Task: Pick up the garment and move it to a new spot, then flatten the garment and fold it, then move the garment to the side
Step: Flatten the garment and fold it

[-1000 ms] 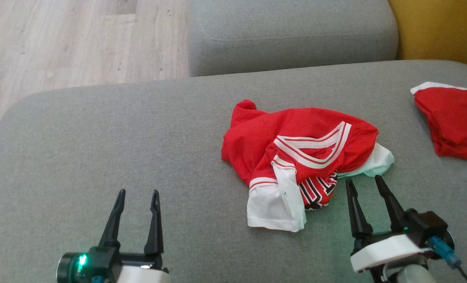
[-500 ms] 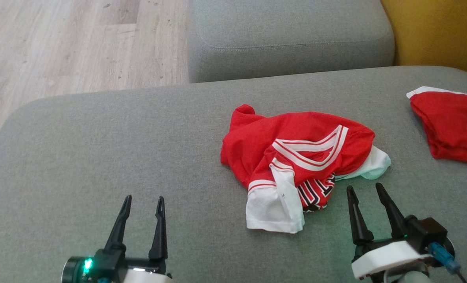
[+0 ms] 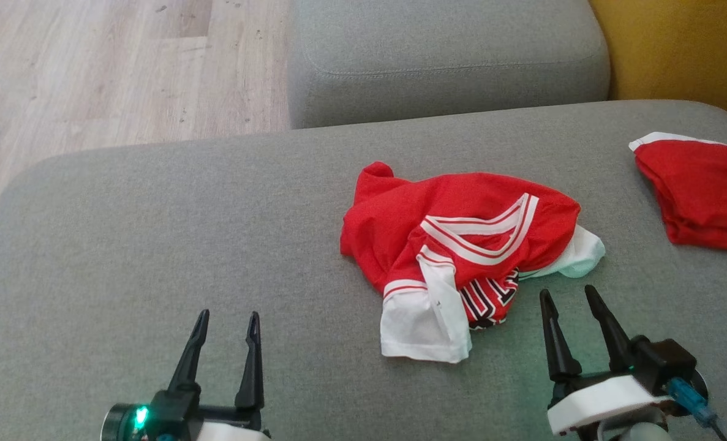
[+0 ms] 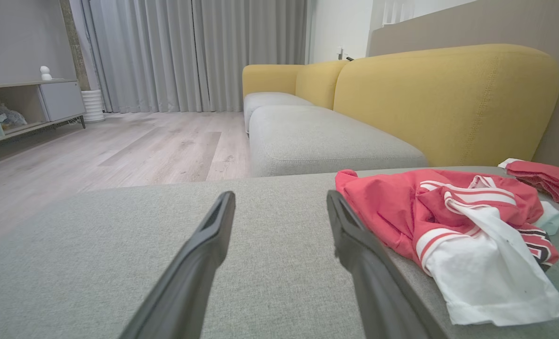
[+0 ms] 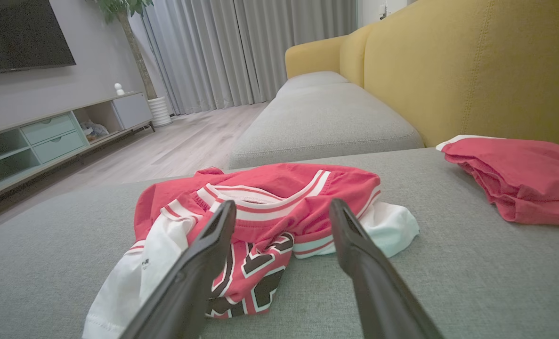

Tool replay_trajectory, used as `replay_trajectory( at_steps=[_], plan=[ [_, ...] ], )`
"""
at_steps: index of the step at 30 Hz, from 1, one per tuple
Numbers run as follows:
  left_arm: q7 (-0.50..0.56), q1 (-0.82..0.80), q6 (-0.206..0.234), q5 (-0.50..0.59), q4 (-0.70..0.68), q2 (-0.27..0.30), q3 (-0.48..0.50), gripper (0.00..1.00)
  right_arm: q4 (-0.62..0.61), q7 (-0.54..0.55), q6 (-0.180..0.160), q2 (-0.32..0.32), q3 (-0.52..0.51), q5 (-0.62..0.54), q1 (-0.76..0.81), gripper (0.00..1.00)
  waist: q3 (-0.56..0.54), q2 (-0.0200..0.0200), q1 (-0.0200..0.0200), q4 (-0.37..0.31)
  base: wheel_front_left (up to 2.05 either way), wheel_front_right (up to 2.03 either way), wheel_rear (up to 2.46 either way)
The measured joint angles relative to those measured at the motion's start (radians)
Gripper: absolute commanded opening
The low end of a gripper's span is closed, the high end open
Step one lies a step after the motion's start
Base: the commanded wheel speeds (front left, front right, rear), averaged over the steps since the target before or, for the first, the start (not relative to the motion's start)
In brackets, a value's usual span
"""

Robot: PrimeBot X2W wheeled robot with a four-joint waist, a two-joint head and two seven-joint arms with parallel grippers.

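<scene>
Left tool (image 3: 229, 313) still well to the side of the garment (image 3: 400, 226), right tool (image 3: 566, 290) beside it, both wide, empty; lettering (image 5: 260, 268) clearer from right wrist.

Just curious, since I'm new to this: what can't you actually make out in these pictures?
- Lettering on the garment: folded under itself, unreadable in head and right wrist views.
- Plain red cloth: cut off by the head view's right edge.
- Shelf items: too small, right wrist view.

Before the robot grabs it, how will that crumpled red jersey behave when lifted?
The garment lies crumpled in soft folds, so it will probably hang limp and unfurl. Its thin fabric looks light. Pushed across the fabric cushion, it would likely bunch rather than slide.
</scene>
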Motion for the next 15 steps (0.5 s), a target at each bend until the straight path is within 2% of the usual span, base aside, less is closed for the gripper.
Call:
replay_trajectory(
  at_steps=[15],
  plan=[
    [0.0,-0.001,0.003,0.0,0.005,0.0,-0.003,1.0,-0.004,0.0,0.0,0.0,0.009,0.0,0.0,1.0,0.011,0.0,0.0001,-0.026,0.0,0.0,0.0]
  ],
)
